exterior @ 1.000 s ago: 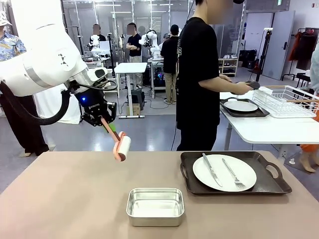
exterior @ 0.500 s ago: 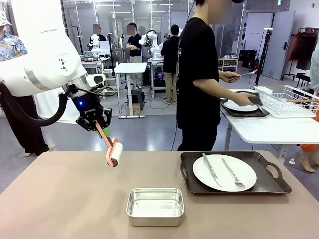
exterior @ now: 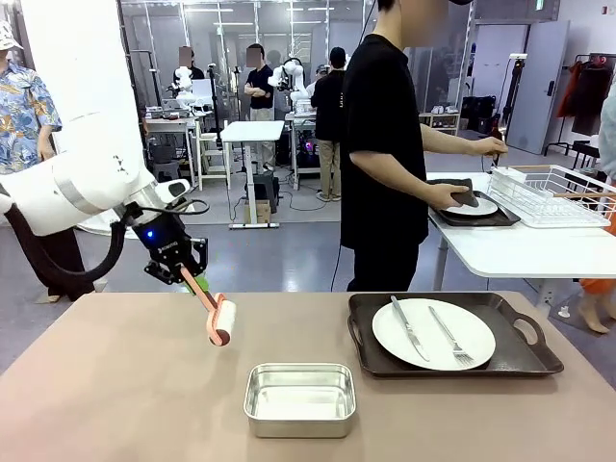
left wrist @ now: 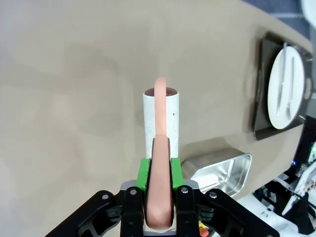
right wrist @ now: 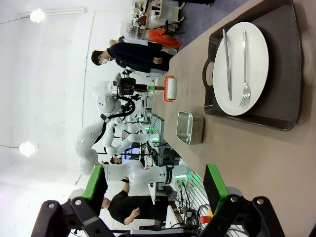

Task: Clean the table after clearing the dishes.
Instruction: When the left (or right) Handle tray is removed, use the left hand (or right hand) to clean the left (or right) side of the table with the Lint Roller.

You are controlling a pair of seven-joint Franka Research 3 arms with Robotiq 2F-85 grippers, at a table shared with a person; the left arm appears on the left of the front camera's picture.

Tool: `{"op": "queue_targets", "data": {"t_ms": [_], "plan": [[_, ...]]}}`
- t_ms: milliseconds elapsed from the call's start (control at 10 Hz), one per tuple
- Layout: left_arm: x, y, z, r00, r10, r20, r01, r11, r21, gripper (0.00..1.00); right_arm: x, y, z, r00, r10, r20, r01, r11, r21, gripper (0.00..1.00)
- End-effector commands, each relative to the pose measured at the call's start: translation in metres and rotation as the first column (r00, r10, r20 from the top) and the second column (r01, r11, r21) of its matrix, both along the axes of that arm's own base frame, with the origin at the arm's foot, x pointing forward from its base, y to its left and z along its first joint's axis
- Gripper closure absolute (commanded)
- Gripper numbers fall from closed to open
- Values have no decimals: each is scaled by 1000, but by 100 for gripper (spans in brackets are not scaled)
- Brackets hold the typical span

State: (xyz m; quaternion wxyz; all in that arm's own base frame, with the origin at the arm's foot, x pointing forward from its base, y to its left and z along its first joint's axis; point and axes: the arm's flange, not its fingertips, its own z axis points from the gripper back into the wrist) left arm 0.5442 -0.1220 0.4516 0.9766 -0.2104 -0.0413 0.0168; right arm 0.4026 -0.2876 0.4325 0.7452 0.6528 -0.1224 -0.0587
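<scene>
My left gripper [exterior: 183, 272] is shut on the pink handle of a white roller [exterior: 223, 322], which hangs tilted low over the left part of the taupe table [exterior: 115, 385]. Whether the roller touches the top I cannot tell. In the left wrist view the green pads [left wrist: 144, 173] clamp the handle and the roller [left wrist: 160, 118] points away. A white plate [exterior: 433, 333] with knife and fork lies on a dark tray [exterior: 520, 356] at the table's right. A person's hand rests on a second plate [exterior: 476, 206] on the white side table. My right gripper [right wrist: 155, 190] stands open and holds nothing.
A shiny steel pan [exterior: 299, 397] sits near the table's front middle, between the roller and the tray. A wire rack [exterior: 553, 197] stands on the white table [exterior: 510, 252] at the right. The person [exterior: 385, 154] stands beyond the far edge, and other people are farther back.
My left gripper has moved down and to the left with the roller, bringing it lower over the table. The person's hand has reached toward the wire rack.
</scene>
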Motion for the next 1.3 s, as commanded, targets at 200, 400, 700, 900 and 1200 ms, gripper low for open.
{"op": "queue_targets", "data": {"t_ms": [200,400,700,900,1200], "plan": [[-7,6,-37,998,-50,26,52,992,-118,79,-2,0,4,1000,1,7,-1,1000,0,0],[-8,13,-50,997,-34,63,43,988,-145,79,-2,0,4,1000,1,7,-1,1000,0,0],[-17,28,-66,996,-10,88,21,992,-128,79,-2,0,4,1000,1,7,-1,1000,0,0],[-16,40,-82,996,-14,86,21,996,-89,79,-2,0,4,1000,1,7,-1,1000,0,0],[-10,67,-101,997,16,77,-17,1000,12,79,-2,0,4,1000,1,7,-1,1000,0,0]]}}
